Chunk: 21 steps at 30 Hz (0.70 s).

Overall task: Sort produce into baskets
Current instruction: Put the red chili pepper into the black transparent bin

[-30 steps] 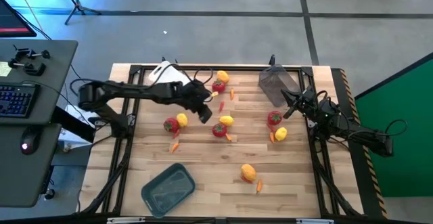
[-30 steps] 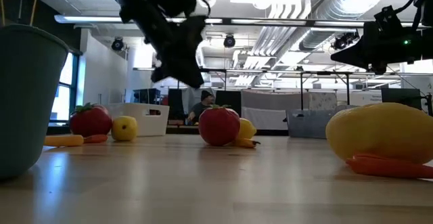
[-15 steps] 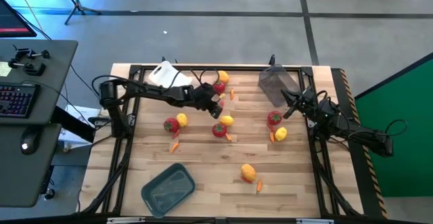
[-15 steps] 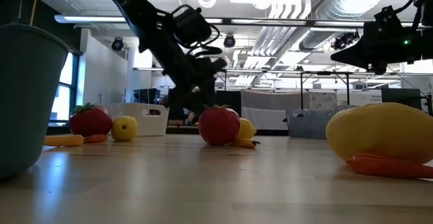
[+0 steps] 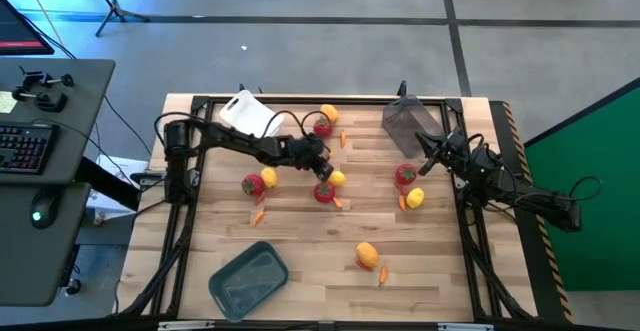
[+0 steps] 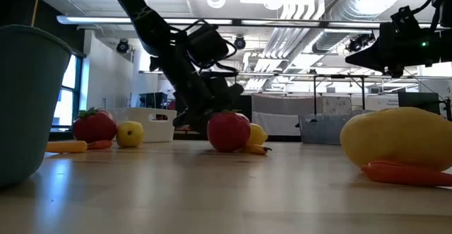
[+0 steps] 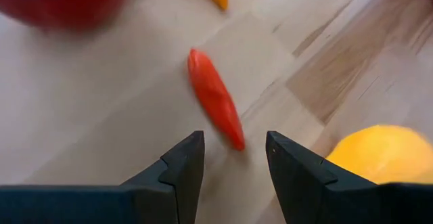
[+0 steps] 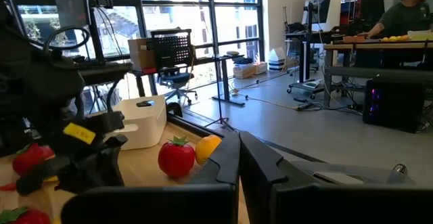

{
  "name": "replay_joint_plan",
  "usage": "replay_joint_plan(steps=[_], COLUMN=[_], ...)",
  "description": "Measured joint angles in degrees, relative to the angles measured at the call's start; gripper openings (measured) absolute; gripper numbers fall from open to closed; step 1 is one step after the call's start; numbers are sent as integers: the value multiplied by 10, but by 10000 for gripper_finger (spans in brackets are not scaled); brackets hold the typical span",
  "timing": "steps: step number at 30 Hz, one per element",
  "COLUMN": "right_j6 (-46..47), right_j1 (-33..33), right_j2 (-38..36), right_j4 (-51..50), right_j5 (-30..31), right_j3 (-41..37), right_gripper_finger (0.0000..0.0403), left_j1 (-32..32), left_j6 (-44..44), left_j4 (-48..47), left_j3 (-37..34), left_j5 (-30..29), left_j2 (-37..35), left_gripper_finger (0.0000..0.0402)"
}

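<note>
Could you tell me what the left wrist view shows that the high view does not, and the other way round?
Only the left wrist view shows the left gripper open, its dark fingers on either side of the near tip of a thin red-orange pepper-like piece lying on the wooden table.

Only the high view shows the white bin, the grey-blue bin, the smoky see-through bin and the waiting right gripper near the right edge.

Both show the yellow oval fruit beside the gripper.
</note>
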Motion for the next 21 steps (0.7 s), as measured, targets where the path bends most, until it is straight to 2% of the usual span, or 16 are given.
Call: replay_joint_plan(steps=[6,11,16,21], right_j6=[0,0,0,0], right_j1=[0,0,0,0], right_j2=[0,0,0,0], right_j4=[0,0,0,0], right_j5=[0,0,0,0], right_j3=[0,0,0,0], right_gripper_finger=[0,0,0,0], left_j1=[-2,1,5,13], left_j6=[5,1,2,1], left_j4=[-4,-32,-44,-43], left_j3=[34,50,50,49], left_j5=[0,-2,-3,-2], left_j2=[26,39,41,41], left_gripper_finger=[146,125,88,33])
